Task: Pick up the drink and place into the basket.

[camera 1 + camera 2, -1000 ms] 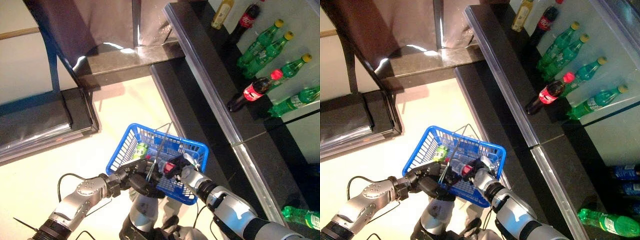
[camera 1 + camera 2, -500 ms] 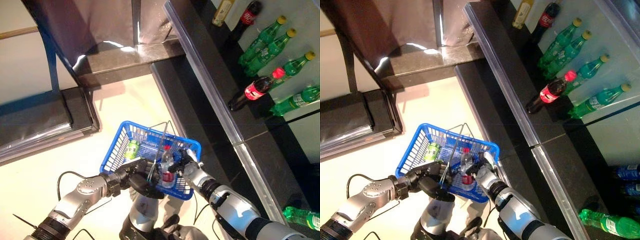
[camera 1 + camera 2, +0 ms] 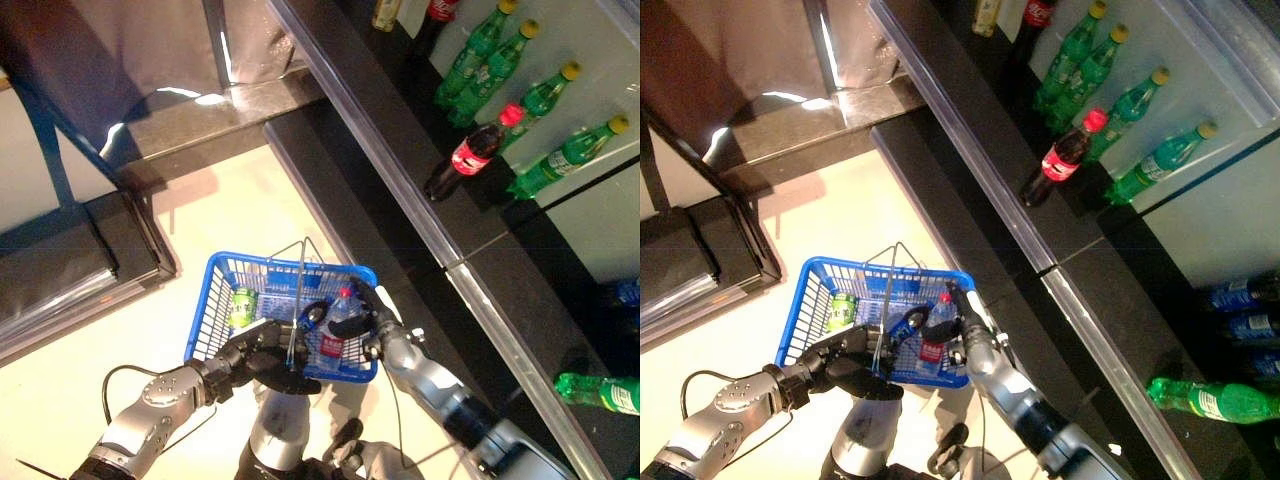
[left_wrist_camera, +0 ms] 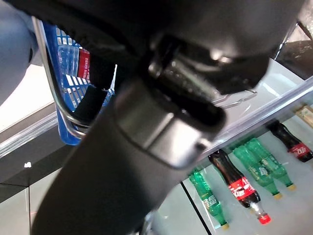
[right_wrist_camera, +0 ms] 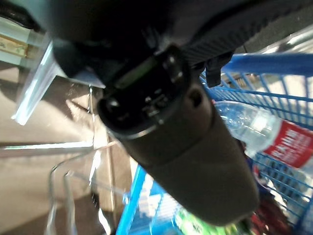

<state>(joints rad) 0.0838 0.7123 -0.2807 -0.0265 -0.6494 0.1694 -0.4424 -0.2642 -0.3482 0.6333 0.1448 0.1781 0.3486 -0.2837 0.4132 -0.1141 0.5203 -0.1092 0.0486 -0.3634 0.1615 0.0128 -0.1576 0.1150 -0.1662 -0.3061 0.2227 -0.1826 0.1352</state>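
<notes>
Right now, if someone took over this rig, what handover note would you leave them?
Left hand: curled round the wire handle of the blue basket, carrying it.
Right hand: at the basket's right rim beside the clear water bottle; open and empty.
The bottle with its red cap and label lies inside the basket, next to a green can.
Done: drink is in the basket.
Left: draw the right hand out. More bottles remain on the shelf.
</notes>
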